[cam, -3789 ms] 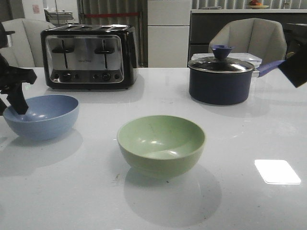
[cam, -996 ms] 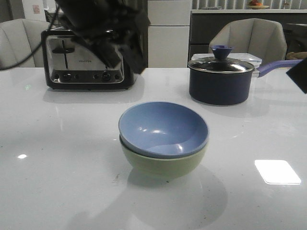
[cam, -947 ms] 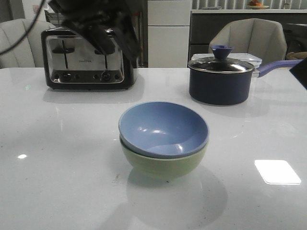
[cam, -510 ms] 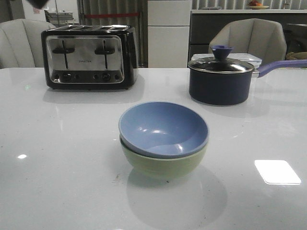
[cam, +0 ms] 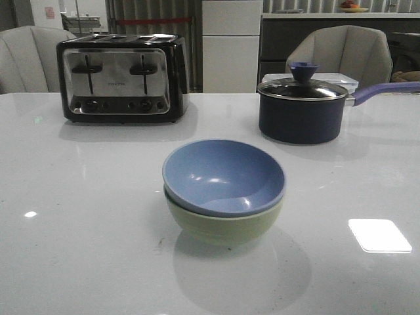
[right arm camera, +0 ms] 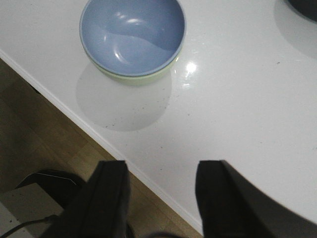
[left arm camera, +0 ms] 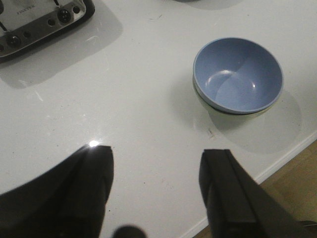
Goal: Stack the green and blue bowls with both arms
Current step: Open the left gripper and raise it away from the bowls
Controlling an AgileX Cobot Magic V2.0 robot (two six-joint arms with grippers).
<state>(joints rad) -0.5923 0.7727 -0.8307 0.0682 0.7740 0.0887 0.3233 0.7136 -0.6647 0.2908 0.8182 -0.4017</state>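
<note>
The dusty blue bowl (cam: 223, 176) sits nested inside the pale green bowl (cam: 223, 226) at the middle of the white table. The stack also shows in the left wrist view, blue bowl (left arm camera: 237, 74) over a sliver of green bowl (left arm camera: 210, 106), and in the right wrist view, blue bowl (right arm camera: 132, 32) over green bowl (right arm camera: 136, 77). Neither arm shows in the front view. My left gripper (left arm camera: 156, 153) is open and empty, high above the table, apart from the bowls. My right gripper (right arm camera: 161, 166) is open and empty, above the table's front edge.
A black and chrome toaster (cam: 121, 77) stands at the back left. A dark lidded saucepan (cam: 302, 108) with a purple handle stands at the back right. Two chairs stand behind the table. The table's front edge (right arm camera: 74, 119) and the wooden floor show in the wrist views.
The blue bowl went from the left of the table into the green bowl. My left arm then rose up and away out of the front view, and the right arm also left it.
</note>
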